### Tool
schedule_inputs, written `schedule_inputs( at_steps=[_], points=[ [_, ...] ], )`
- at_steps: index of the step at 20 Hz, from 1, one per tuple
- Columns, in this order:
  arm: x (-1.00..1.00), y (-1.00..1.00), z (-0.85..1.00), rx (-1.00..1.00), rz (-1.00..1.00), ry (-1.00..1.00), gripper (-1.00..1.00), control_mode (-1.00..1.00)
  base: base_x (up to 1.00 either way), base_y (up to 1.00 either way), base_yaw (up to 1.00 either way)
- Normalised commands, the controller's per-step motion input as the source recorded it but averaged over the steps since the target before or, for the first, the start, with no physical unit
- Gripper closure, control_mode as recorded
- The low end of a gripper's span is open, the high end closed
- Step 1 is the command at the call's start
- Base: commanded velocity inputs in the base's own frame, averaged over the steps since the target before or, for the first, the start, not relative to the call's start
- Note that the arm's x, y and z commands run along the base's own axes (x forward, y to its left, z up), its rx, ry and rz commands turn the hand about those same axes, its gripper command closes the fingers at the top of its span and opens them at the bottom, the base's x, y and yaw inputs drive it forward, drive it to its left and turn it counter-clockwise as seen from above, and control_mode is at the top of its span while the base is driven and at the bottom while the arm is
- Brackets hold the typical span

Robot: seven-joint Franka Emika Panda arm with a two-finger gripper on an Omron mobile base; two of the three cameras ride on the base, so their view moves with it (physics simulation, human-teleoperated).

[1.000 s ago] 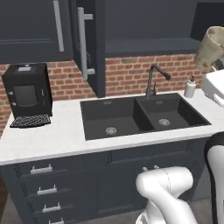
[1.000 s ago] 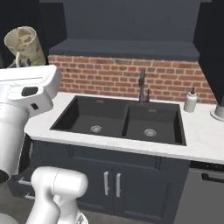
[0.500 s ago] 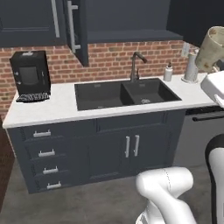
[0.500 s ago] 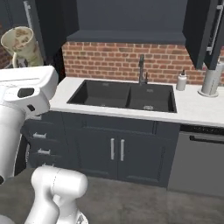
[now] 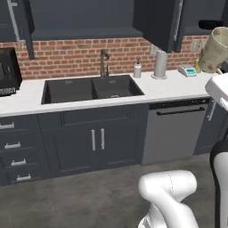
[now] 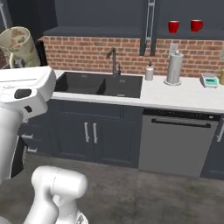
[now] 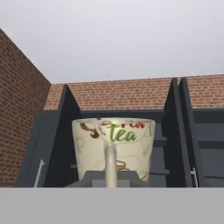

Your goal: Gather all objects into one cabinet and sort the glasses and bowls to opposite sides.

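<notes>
A cream-beige mug (image 7: 113,146) printed "tea" stands upright right in front of the hand camera, and my gripper (image 7: 111,177) is shut on its handle side. The same mug (image 5: 214,55) is carried high at the right edge of the left base view and at the upper left in the right base view (image 6: 19,45). Two red mugs (image 6: 173,26) (image 6: 196,25) stand on a shelf of the open dark wall cabinet (image 6: 183,17), whose door (image 6: 148,26) hangs open toward me. A dark wide shape, apparently the black bowl (image 5: 210,24), sits in that cabinet above the held mug.
A white counter (image 6: 183,94) carries a black double sink (image 6: 103,85) with faucet (image 6: 114,61), a soap bottle (image 6: 149,72), a grey paper-towel holder (image 6: 174,68) and a small scale (image 6: 209,80). A dishwasher (image 6: 177,142) and base cabinets stand below. A black coffee machine (image 5: 6,71) sits far left.
The whole picture has shifted: the base has backed away from the counter and moved right, bringing the dishwasher and right cabinet into view. The mug stays in the shut gripper.
</notes>
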Motion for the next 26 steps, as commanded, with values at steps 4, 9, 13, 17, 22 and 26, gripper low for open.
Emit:
schedule_inputs(
  at_steps=[4, 9, 13, 17, 22, 26],
  points=[
    [0.0, 0.0, 0.0, 0.0, 0.0, 0.0, 1.0, 1.0, -0.04, -1.0, 0.0],
    [0.0, 0.0, 0.0, 0.0, 0.0, 0.0, 1.0, 1.0, 0.04, -1.0, 0.0],
    [0.0, 0.0, 0.0, 0.0, 0.0, 0.0, 1.0, 1.0, 0.68, -0.51, 0.0],
    [0.0, 0.0, 0.0, 0.0, 0.0, 0.0, 1.0, 1.0, 0.98, -0.37, 0.0],
    [0.0, 0.0, 0.0, 0.0, 0.0, 0.0, 1.0, 1.0, 1.0, -0.07, -0.02],
    [0.0, 0.0, 0.0, 0.0, 0.0, 0.0, 1.0, 1.0, 0.9, -0.43, -0.01]
  ],
)
